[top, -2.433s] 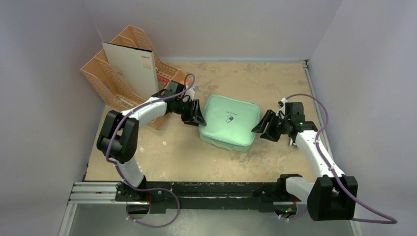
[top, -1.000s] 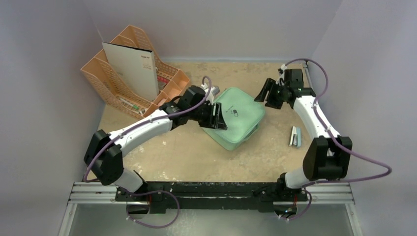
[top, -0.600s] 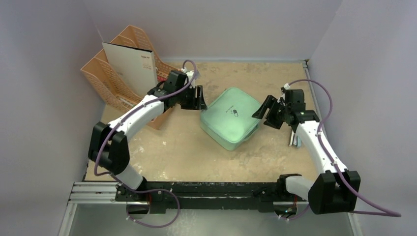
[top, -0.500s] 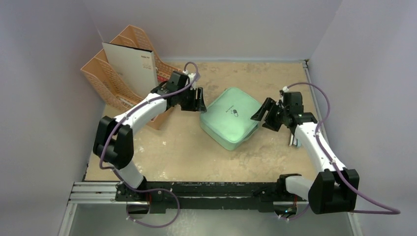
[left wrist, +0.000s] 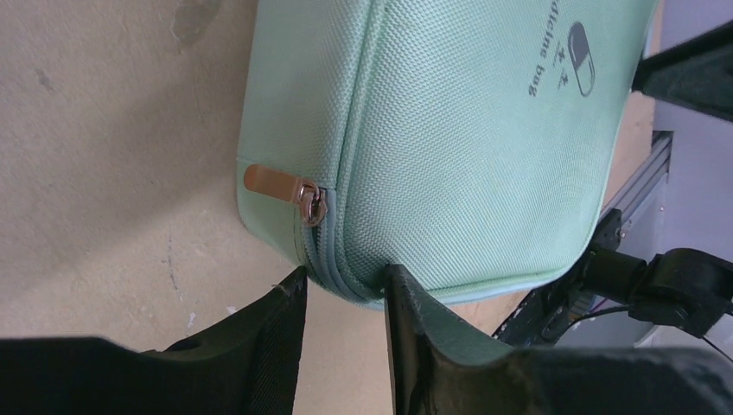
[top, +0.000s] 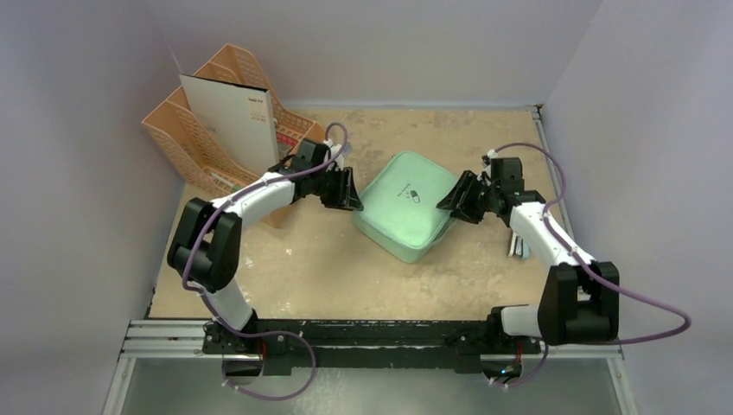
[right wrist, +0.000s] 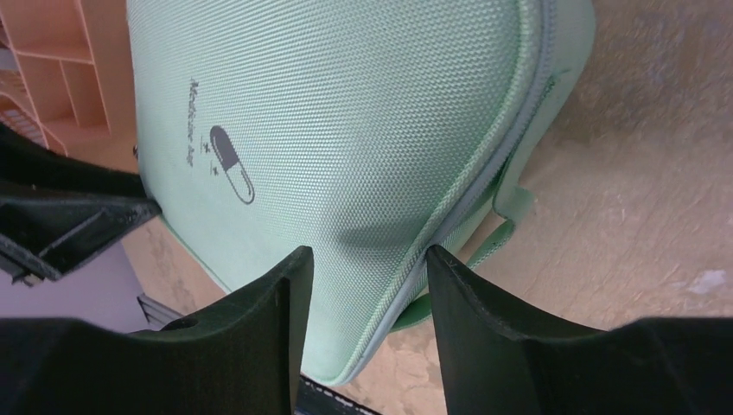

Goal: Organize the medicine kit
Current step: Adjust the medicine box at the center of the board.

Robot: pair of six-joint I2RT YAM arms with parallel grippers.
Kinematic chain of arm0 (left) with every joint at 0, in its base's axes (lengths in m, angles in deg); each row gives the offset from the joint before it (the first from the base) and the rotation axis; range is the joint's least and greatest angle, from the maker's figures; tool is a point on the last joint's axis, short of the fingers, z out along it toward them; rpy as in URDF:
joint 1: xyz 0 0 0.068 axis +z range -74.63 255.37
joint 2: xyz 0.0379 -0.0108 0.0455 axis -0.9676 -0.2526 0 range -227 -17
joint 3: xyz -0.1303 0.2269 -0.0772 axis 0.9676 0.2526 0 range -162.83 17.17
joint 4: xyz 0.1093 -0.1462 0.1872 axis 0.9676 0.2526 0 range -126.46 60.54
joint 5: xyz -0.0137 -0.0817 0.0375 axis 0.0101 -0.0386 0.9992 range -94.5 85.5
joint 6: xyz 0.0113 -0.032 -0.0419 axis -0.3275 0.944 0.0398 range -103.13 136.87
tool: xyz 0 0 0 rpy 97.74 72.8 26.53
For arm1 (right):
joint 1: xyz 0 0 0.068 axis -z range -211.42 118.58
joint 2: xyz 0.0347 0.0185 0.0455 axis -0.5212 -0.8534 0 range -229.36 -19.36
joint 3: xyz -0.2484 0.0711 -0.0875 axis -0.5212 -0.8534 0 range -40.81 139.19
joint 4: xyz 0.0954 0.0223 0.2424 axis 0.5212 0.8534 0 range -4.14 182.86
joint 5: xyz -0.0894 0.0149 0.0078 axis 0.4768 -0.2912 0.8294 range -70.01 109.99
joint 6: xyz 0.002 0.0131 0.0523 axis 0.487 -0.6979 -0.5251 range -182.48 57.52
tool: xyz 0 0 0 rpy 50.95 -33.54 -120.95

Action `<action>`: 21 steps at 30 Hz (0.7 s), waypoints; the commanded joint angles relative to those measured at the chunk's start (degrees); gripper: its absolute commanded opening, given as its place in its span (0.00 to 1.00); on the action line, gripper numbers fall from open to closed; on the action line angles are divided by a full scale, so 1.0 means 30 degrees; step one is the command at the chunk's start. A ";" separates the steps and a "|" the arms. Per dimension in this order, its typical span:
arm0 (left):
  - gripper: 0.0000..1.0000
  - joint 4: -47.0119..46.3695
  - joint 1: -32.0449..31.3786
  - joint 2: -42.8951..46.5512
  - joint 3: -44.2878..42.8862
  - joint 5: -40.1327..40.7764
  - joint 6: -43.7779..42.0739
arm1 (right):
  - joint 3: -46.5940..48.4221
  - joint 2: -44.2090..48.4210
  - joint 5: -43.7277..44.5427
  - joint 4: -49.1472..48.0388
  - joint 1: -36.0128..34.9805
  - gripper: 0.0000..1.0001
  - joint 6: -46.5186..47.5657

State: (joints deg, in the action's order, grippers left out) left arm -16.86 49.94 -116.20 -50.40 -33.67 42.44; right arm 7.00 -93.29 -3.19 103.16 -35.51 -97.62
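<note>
The mint-green medicine kit [top: 404, 209] lies zipped shut on the table, turned corner-on, with its capsule logo up. My left gripper [top: 350, 192] is at its left corner. In the left wrist view this gripper [left wrist: 346, 275] pinches the zippered rim of the kit [left wrist: 458, 147], just past the tan zipper pull [left wrist: 281, 183]. My right gripper [top: 451, 201] is at the kit's right corner. In the right wrist view it [right wrist: 370, 252] stands open astride the kit's [right wrist: 346, 112] seamed edge, one finger over the lid and one at the zipper line.
A peach desk organizer [top: 177, 143] holding a white card [top: 229, 121] stands at the back left, close behind my left arm. A small grey-and-white item [top: 517, 245] lies on the table by my right forearm. A green strap [right wrist: 497, 238] sticks out under the kit.
My left gripper has moved to the kit's left corner and narrowed onto its rim. My right gripper has moved in to the right corner and narrowed. The kit has barely shifted.
</note>
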 commanded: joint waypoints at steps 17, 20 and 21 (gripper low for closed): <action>0.40 -0.4127 -0.3551 0.1915 0.1615 -0.1643 0.1731 | 0.9028 -0.6183 0.4233 0.3761 0.0280 0.65 0.5512; 0.41 -0.1829 -0.3548 0.2663 0.1211 0.1594 0.0998 | 0.9516 -0.5285 0.5927 0.4982 0.0282 0.65 0.5871; 0.41 -0.1589 -0.3529 0.2950 0.1373 0.2360 0.0836 | 0.9404 -0.4893 0.6333 0.4978 0.0282 0.66 0.5902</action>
State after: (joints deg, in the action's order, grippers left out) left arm -25.89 38.66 -111.80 -43.74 -36.27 47.97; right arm 32.51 -112.66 7.76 110.96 -34.51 -82.65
